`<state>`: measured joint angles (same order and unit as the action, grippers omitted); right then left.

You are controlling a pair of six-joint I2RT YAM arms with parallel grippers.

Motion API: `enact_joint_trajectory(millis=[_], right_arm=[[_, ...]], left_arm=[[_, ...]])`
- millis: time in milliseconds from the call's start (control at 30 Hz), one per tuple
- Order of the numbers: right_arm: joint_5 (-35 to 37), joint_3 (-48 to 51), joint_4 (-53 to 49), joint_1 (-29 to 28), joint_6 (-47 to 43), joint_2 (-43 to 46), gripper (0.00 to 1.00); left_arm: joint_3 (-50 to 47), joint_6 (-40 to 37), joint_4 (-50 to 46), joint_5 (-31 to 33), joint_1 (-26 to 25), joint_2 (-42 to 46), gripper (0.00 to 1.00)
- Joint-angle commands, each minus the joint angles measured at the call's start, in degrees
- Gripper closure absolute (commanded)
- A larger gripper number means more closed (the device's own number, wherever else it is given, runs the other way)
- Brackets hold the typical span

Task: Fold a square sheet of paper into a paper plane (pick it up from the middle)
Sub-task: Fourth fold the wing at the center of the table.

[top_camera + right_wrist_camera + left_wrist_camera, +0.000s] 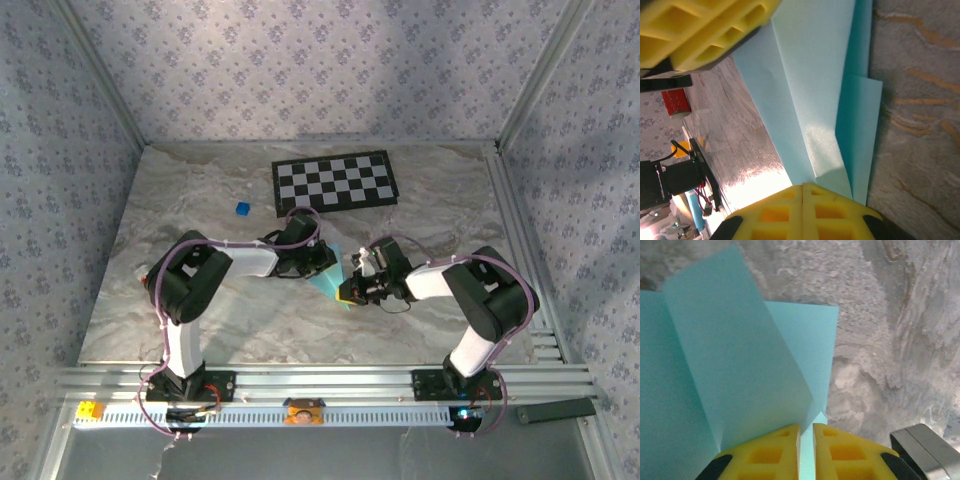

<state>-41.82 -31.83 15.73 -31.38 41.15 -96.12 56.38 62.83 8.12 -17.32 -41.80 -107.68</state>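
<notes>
The square sheet of paper (327, 285) is light blue and folded into long overlapping flaps, narrow like a paper plane. It lies at mid-table between both grippers. In the left wrist view the paper (740, 365) has one flap standing up. My left gripper (806, 427) is at its crease, jaws a thin slit apart with blue paper showing through. From above, this left gripper (322, 264) sits at the paper's far side. My right gripper (803, 186) is shut, and the paper (810, 90) narrows into its tips. From above, the right gripper (350, 288) is at the paper's right end.
A black-and-white checkerboard (333, 182) lies at the back of the marble table (200, 320). A tiny dark-blue cube (241, 208) sits to its left. Patterned walls close three sides, and a metal rail (320, 385) runs along the front. The left fingers (695, 30) hang close above the paper.
</notes>
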Motion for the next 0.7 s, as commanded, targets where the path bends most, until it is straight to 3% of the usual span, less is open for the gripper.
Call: enact_joint_trajectory(millis=[0, 233, 667], right_arm=[[3.01, 2.40, -7.07, 0.21, 0.56, -1.17, 1.00], [3.52, 2.35, -7.45, 0.36, 0.77, -1.02, 1.00], [3.43, 2.73, -7.19, 0.53, 0.99, -0.31, 1.00]], left_arm=[[2.00, -2.71, -3.10, -0.13, -0.76, 4.49, 0.85], [-0.91, -1.14, -2.85, 0.92, -3.52, 6.09, 0.87], [-3.90, 1.39, 0.00, 0.98, -5.08, -1.13, 0.91]])
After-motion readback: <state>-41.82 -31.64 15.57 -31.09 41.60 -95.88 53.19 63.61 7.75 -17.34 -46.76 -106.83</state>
